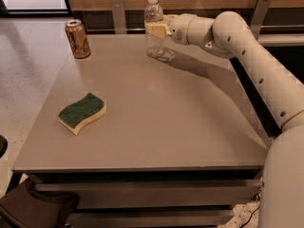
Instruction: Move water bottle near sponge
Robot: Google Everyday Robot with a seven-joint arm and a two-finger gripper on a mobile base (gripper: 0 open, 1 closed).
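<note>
Gripper (pixel 156 30) is up at the far edge of the desk (pixel 185 127), reaching in from the right, and it looks pinched around the middle of the water bottle (pixel 153 9). One pale finger (pixel 153 30) lies across the front of the bottle at label height. The other is hidden behind the bottle, so the squeeze is my reading of it, not something plainly shown.

The bottle stands upright, long axis vertical, white cap on top. Its base is at or just above the desk; I can't tell which from here.

Now the relation that matters. The sponge (pixel 81 112) lies well apart from the gripper, down toward the near-left part of the desk, flat with its green side up. So the bottle has to travel toward the camera and leftward, diagonally across open desk.

Behind the gripper, the cream arm (pixel 247 46) runs back to the right and down the right side of the view.

Off to the left along the far edge stands a brown-gold can (pixel 78 38), clear of the diagonal path as I judge it.

The move itself looks not yet started: lift a little, keep the bottle vertical, carry it across and set it down just beside the sponge.
</note>
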